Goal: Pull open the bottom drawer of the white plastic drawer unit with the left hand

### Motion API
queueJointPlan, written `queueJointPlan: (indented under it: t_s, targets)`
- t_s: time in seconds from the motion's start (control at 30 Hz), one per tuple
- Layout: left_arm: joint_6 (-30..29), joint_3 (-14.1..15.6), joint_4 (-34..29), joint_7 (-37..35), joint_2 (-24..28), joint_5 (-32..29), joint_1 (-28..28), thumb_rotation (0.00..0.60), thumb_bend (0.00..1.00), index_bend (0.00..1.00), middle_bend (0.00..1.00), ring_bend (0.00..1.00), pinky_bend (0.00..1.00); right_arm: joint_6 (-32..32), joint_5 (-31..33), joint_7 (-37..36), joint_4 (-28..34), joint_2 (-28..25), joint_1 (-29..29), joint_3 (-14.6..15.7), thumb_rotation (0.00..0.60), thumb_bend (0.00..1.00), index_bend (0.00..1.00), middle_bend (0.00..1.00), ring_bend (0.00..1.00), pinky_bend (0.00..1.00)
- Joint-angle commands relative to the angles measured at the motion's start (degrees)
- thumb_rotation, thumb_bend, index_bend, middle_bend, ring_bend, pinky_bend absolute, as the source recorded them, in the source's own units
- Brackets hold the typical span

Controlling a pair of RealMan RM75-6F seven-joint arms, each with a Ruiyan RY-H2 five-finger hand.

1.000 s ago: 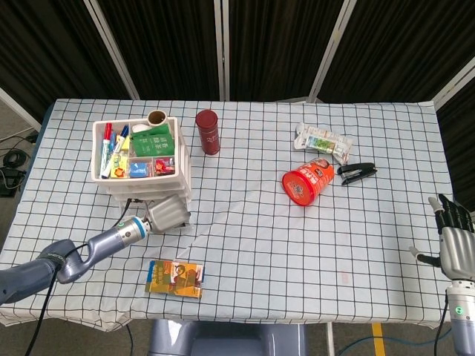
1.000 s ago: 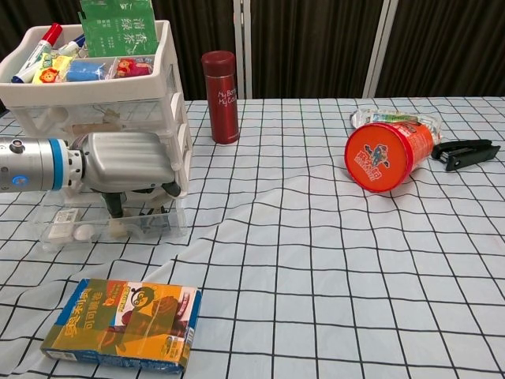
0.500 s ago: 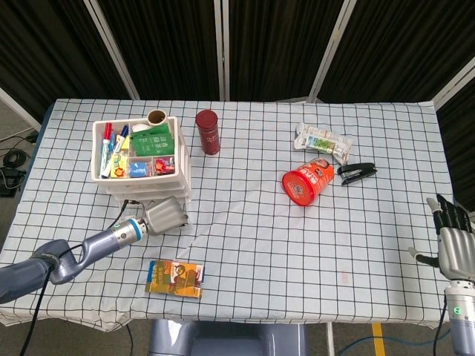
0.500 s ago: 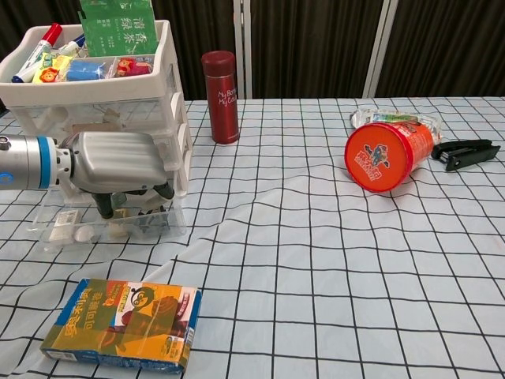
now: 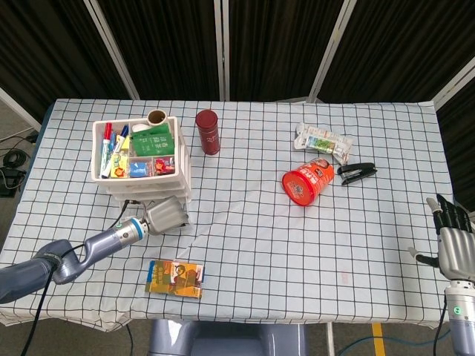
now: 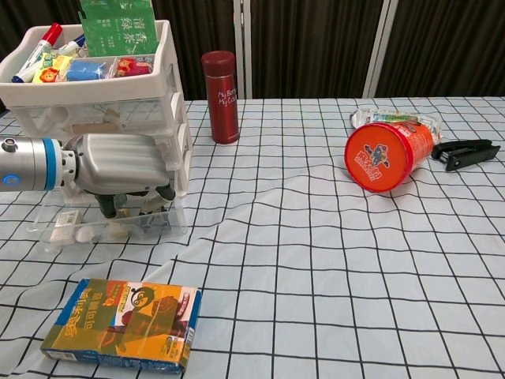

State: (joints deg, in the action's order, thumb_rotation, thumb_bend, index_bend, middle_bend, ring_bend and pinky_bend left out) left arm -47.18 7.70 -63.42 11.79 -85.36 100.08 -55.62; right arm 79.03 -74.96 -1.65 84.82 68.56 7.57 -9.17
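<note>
The left hand (image 6: 118, 174) hooks its fingers down into the bottom drawer (image 6: 110, 225), already partly out at the drawer unit (image 5: 141, 159)'s base, tabletop's ten o'clock; pull toward six.

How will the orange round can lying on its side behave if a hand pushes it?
The orange can lies on its side, so it will probably roll rather than slide. The stapler beside it may stop it on that side. The wrinkled tablecloth could slow it.
</note>
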Motion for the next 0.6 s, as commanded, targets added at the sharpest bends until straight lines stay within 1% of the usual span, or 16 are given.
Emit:
queueJointPlan:
  t_s: [0.03, 0.13, 0.3, 0.43, 0.57, 0.6]
  targets:
    - [0.24, -0.03, 0.11, 0.19, -0.19, -0.14, 0.02, 0.6, 0.19, 0.55, 1.0, 0.97, 0.88, -0.02, 0.01, 0.0, 0.01, -0.01, -0.01, 0.01, 0.6, 0.03, 0.01, 0.0, 0.0, 0.0]
    - [0.76, -0.03, 0.4, 0.55, -0.63, -0.41, 0.07, 0.6, 0.19, 0.55, 1.0, 0.97, 0.88, -0.08, 0.0, 0.02, 0.06, -0.01, 0.0, 0.04, 0.6, 0.03, 0.01, 0.0, 0.0, 0.0]
    - [1.13, 0.12, 0.36, 1.07, -0.88, -0.44, 0.1, 0.6, 0.24, 0.56, 1.0, 0.97, 0.88, -0.14, -0.04, 0.05, 0.09, -0.04, 0.01, 0.08, 0.6, 0.03, 0.01, 0.0, 0.0, 0.0]
    - [1.12, 0.17, 0.26, 1.18, -0.87, -0.51, 0.22, 0.6, 0.26, 0.57, 1.0, 0.97, 0.88, -0.12, -0.17, 0.12, 0.16, -0.05, 0.02, 0.14, 0.6, 0.03, 0.01, 0.0, 0.0, 0.0]
    - [1.21, 0.23, 0.18, 1.34, -0.96, -0.54, 0.28, 0.6, 0.33, 0.58, 1.0, 0.97, 0.88, -0.03, -0.24, 0.12, 0.24, -0.07, -0.02, 0.16, 0.6, 0.03, 0.01, 0.0, 0.0, 0.0]
    - [1.25, 0.25, 0.16, 1.36, -1.0, -0.54, 0.29, 0.6, 0.36, 0.58, 1.0, 0.97, 0.88, -0.01, -0.25, 0.09, 0.26, -0.09, -0.03, 0.16, 0.6, 0.03, 0.01, 0.0, 0.0, 0.0]
